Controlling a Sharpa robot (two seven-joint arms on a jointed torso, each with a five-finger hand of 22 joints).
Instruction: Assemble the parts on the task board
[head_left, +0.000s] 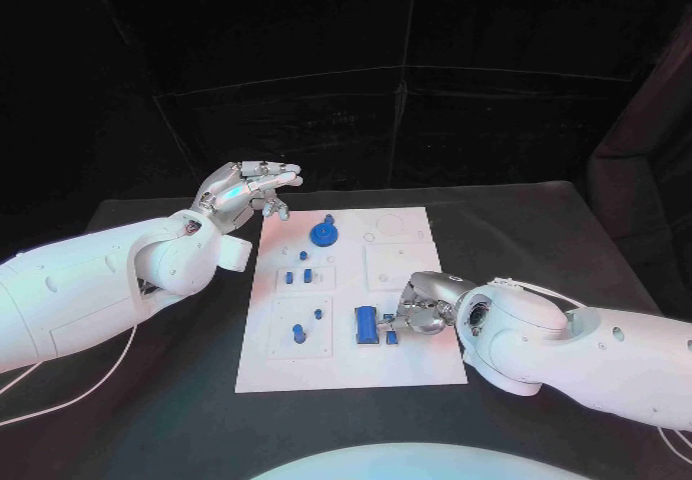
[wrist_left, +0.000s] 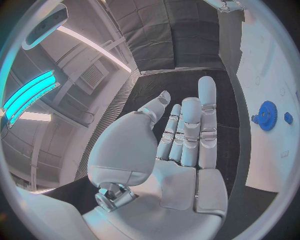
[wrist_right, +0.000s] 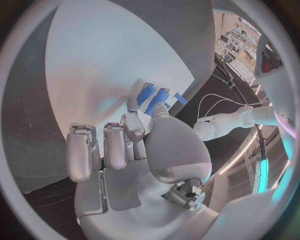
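Note:
The white task board lies in the middle of the black table. On it sit a blue gear near the far edge, small blue pieces further in, and blue blocks near the front. My right hand is held above the board with curled fingers. Its thumb and a fingertip are above the blue blocks; a firm grip is not clear. My left hand hovers off the board's far left corner, with fingers stretched and palm bare. The gear lies beyond its fingertips.
Two more small blue pieces stand in the board's front left panel. Black table surrounds the board, and dark curtains hang behind its far edge. A cable runs on the table under my left arm.

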